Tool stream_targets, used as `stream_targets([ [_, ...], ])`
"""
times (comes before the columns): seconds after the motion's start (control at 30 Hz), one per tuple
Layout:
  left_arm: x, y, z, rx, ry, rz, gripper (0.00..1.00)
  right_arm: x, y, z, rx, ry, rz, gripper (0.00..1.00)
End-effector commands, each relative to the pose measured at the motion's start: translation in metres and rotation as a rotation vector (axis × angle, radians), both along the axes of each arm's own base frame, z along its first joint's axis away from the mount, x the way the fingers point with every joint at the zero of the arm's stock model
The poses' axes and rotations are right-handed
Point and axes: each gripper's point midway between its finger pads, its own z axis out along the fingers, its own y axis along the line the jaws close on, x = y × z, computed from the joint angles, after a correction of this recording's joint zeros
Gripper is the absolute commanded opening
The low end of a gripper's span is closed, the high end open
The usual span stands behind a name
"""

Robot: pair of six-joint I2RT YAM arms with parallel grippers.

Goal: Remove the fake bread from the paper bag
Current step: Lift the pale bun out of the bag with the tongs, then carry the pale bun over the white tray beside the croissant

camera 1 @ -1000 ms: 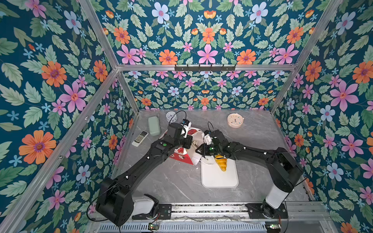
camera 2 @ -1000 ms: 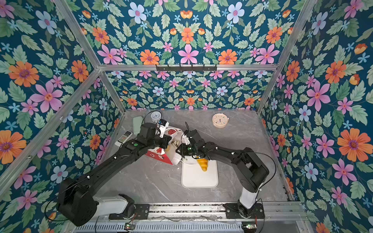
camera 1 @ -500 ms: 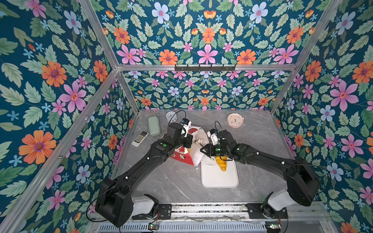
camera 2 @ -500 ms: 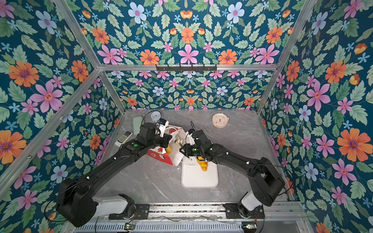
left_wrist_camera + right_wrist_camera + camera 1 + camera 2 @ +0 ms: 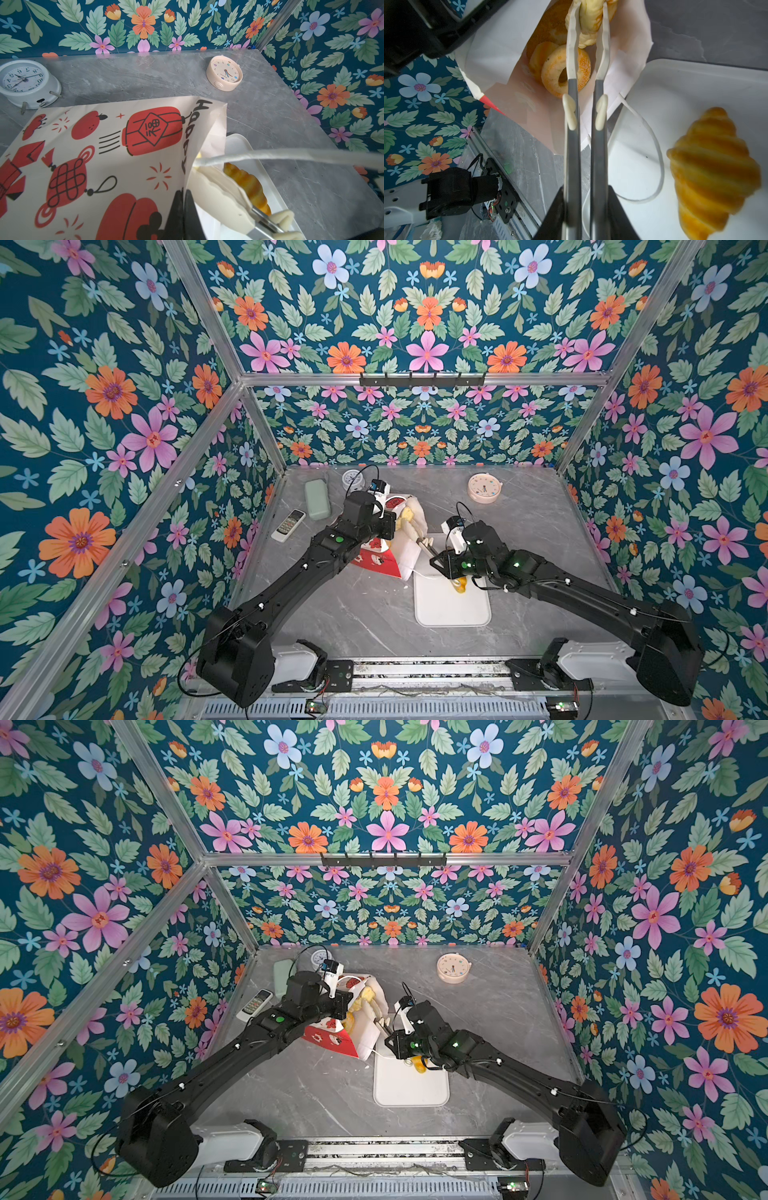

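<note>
Tongs (image 5: 572,145) squeezed in the right gripper (image 5: 586,216) pinch a pale glossy roll (image 5: 589,18) inside the red-printed white paper bag (image 5: 500,47); left gripper (image 5: 184,207) is clamped tight on the bag's rim.

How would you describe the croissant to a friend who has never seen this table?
On the grey table, find the white tray beside the paper bag. The croissant lies on the tray's end nearest the bag. It is the only bread on the tray, ridged and golden-orange; the rest, like the ring bagel, are still in the bag's mouth.
</note>
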Motion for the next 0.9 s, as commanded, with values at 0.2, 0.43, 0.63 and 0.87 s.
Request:
stream_targets([
  [0.2, 0.007, 0.002, 0.013, -0.042, -0.05, 0.038, 0.0, -0.017, -0.027, 0.019, -0.004, -0.047, -0.028, 0.03],
  [0.43, 0.008, 0.004, 0.003, -0.02, -0.039, 0.045, 0.0, -0.037, -0.05, 0.033, -0.013, -0.04, -0.045, 0.03],
  [0.63, 0.01, 0.008, -0.001, -0.003, -0.045, 0.07, 0.0, -0.066, -0.076, 0.058, 0.007, -0.012, -0.051, 0.03],
  [0.87, 0.012, 0.014, -0.004, 0.027, -0.061, 0.091, 0.0, -0.112, -0.107, 0.064, -0.063, 0.153, -0.028, 0.03],
])
